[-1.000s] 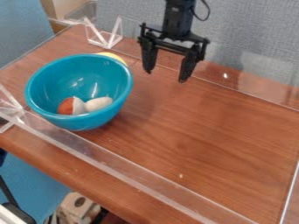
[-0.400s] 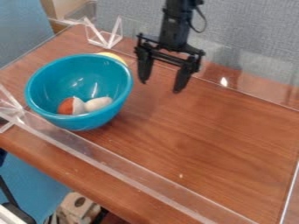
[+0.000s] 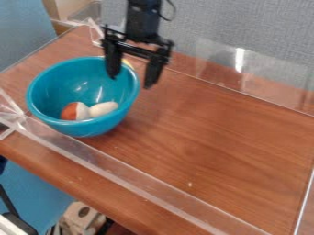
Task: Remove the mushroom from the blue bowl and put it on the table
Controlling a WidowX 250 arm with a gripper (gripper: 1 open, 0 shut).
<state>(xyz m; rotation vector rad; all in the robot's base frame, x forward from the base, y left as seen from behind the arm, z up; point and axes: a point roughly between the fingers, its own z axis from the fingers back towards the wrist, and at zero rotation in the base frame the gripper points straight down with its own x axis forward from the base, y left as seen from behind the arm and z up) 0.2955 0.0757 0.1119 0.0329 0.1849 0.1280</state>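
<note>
The blue bowl (image 3: 84,95) sits on the left part of the brown wooden table (image 3: 215,128). Inside it, near the front wall, lies the mushroom (image 3: 76,111) with its reddish-brown cap to the left and a cream-white piece to the right. My black gripper (image 3: 134,73) hangs over the bowl's back right rim, above and behind the mushroom. Its fingers (image 3: 154,73) point down and stand wide open with nothing between them.
Low clear acrylic walls (image 3: 135,179) edge the table on all sides. A small yellow object (image 3: 117,60) peeks out behind the bowl. Bare wood stretches across the middle and right of the table.
The gripper has moved left from over the table's middle back to above the bowl's right rim, staying open. Bowl and mushroom have not moved.
</note>
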